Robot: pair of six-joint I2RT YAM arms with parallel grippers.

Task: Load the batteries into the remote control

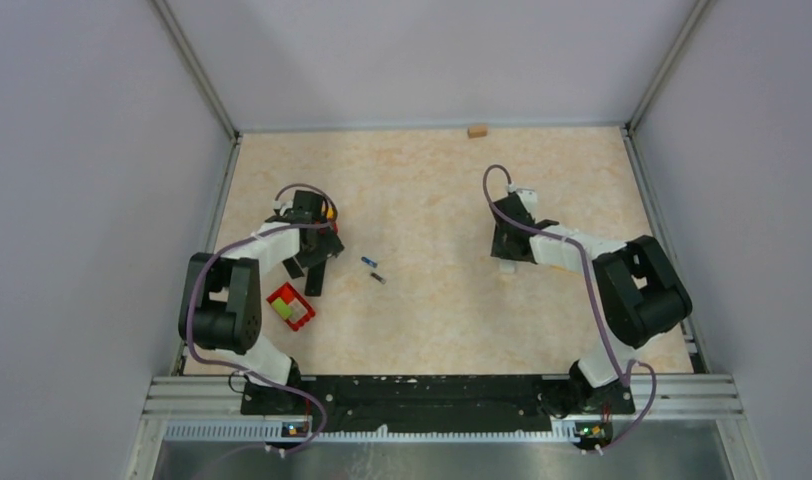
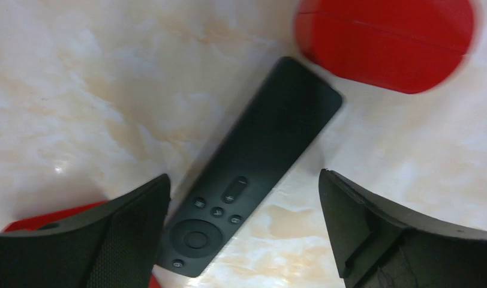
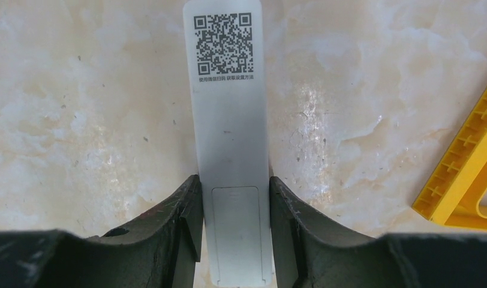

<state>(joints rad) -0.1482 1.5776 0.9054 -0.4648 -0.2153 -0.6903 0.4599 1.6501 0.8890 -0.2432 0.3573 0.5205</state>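
- Right gripper (image 3: 235, 180): jaws clamped on the long edges of the white remote (image 3: 228, 108). It lies back-up on the table (image 3: 79, 108), code label at the far end.
- The outline of a cover panel (image 3: 235, 231) shows at the remote's near end, right between the fingers. No open battery bay is visible.
- Left gripper (image 2: 244, 177): jaws spread wide, holding nothing, hovering over the black remote (image 2: 253, 162), which lies buttons-up.
- Top view: blue battery (image 1: 367, 262) and dark battery (image 1: 378, 277) lie loose just beside each other, at 3 o'clock from the black remote. The white remote is well apart from them, also toward 3 o'clock.
- Red tray (image 1: 290, 306) sits at 7 o'clock from the black remote.
- Handling, judged: the batteries look light, hard, smooth and round, so they are likely to roll or squirt out of a pinch. Best taken across the middle of the barrel, jaws square to its length, closing gently.
- Remote, judged: light, stiff plastic, probably slick on this glossy top. Hold it by the long edges, clear of the cover so that can come off.
- Risk: the present grip straddles the cover's sides and may pin it.
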